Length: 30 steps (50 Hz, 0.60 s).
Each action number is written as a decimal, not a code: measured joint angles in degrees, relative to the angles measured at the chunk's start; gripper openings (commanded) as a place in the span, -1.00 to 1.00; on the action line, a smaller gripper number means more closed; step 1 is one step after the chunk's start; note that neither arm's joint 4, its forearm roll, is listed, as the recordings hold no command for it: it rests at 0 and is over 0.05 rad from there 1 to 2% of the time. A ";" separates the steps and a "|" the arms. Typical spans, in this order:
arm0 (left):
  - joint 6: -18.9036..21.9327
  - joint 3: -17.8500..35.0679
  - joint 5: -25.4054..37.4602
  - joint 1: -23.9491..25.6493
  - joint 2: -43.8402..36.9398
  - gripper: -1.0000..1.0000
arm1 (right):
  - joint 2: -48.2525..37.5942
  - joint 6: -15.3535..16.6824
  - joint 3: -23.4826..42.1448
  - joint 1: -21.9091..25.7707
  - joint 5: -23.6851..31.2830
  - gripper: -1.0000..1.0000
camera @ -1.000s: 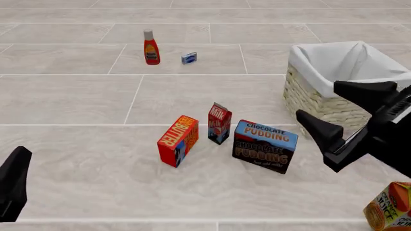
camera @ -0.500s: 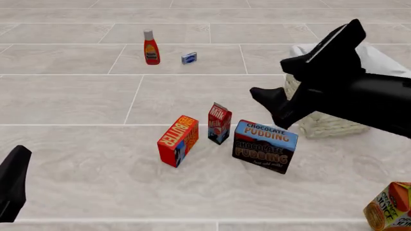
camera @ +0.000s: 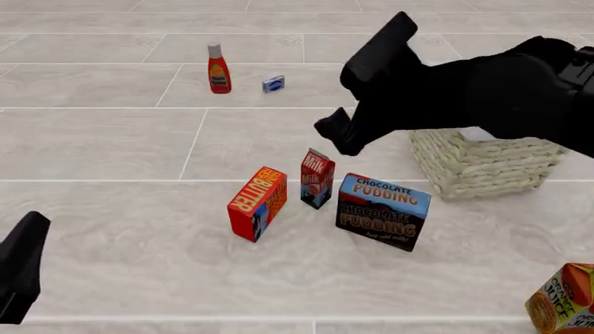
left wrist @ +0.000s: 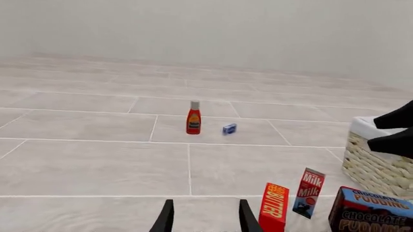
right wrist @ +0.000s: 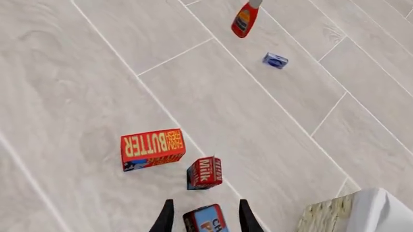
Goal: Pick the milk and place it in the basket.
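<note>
Left gripper [camera: 21,268] is mostly cut off at the frame edge, fingers apart, holding nothing. The milk [camera: 316,178] stands upright between the BUTTER box [camera: 257,202] and the chocolate pudding box [camera: 382,211], small gaps either side. Right gripper [camera: 357,104] hangs spread and empty above it, its arm hiding the top of the basket [camera: 483,163].

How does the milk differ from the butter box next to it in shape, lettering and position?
The milk is a slim carton with a gabled top; the butter box is wider and flat-topped. The milk carries white lettering and a blue-and-white lower panel; the butter box has yellow lettering running up its face. In the front view the milk stands between the butter box and the chocolate pudding box, while the butter box is the leftmost of the three. Both are red and untouched.
</note>
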<state>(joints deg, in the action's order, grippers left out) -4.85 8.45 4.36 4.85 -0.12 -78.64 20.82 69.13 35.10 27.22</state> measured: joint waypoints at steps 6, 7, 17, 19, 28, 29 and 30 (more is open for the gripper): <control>-0.34 -0.04 -0.03 0.65 -0.04 1.00 | -3.63 0.45 4.17 -0.53 2.63 1.00; -0.38 -0.03 -0.03 0.74 -0.04 1.00 | -4.25 0.57 4.81 -0.61 3.00 1.00; -0.87 -0.50 -0.12 1.43 -0.05 1.00 | -10.61 0.96 10.78 -1.42 5.33 1.00; -0.91 -0.58 -0.15 1.53 -0.05 1.00 | -11.91 0.86 11.82 -1.58 5.56 1.00; -1.07 -0.83 -0.37 1.85 -0.09 1.00 | -17.21 -0.16 16.03 -1.59 6.35 1.00; -1.09 -0.85 -0.40 1.85 -0.10 1.00 | -17.71 -0.26 16.38 -1.59 6.37 1.00; -1.12 -0.88 -0.45 1.86 -0.11 1.00 | -18.20 -0.38 16.68 -1.58 6.35 1.00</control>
<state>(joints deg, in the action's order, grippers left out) -5.97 7.57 3.91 6.71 -0.23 -96.84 20.44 85.82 33.53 33.57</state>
